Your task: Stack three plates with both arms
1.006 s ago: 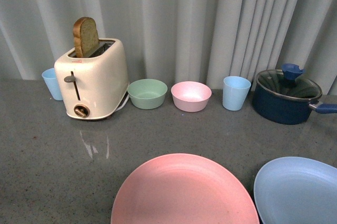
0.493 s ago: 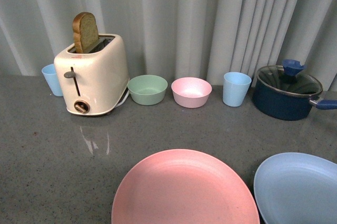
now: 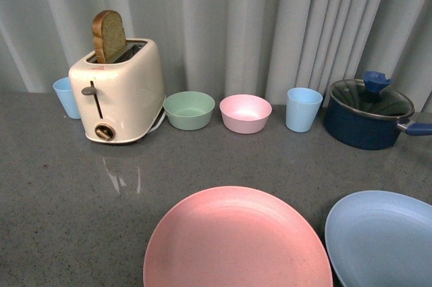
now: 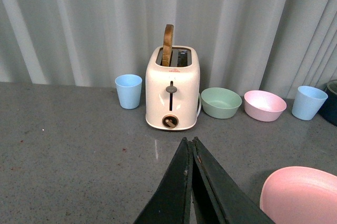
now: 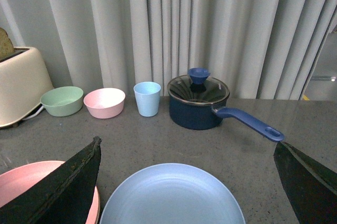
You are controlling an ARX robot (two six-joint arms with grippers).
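Observation:
A large pink plate [image 3: 236, 243] lies flat on the grey counter at the near centre. A light blue plate [image 3: 385, 240] lies just to its right, close beside it. Neither gripper shows in the front view. In the left wrist view my left gripper [image 4: 190, 140] is shut with nothing in it, above bare counter, with the pink plate [image 4: 303, 195] off to one side. In the right wrist view my right gripper [image 5: 187, 144] is wide open, its fingers [image 5: 63, 187] straddling the light blue plate [image 5: 171, 195]. The pink plate's edge [image 5: 31, 182] shows beside one finger.
Along the curtain at the back stand a blue cup [image 3: 66, 96], a cream toaster [image 3: 121, 91] with a bread slice, a green bowl [image 3: 189, 109], a pink bowl [image 3: 245, 113], another blue cup [image 3: 303, 109] and a dark blue lidded pot [image 3: 368, 117].
The front view has shifted a little: toaster, bowls, pot and plates all sit higher in the picture. Nothing on the counter has moved relative to the rest.

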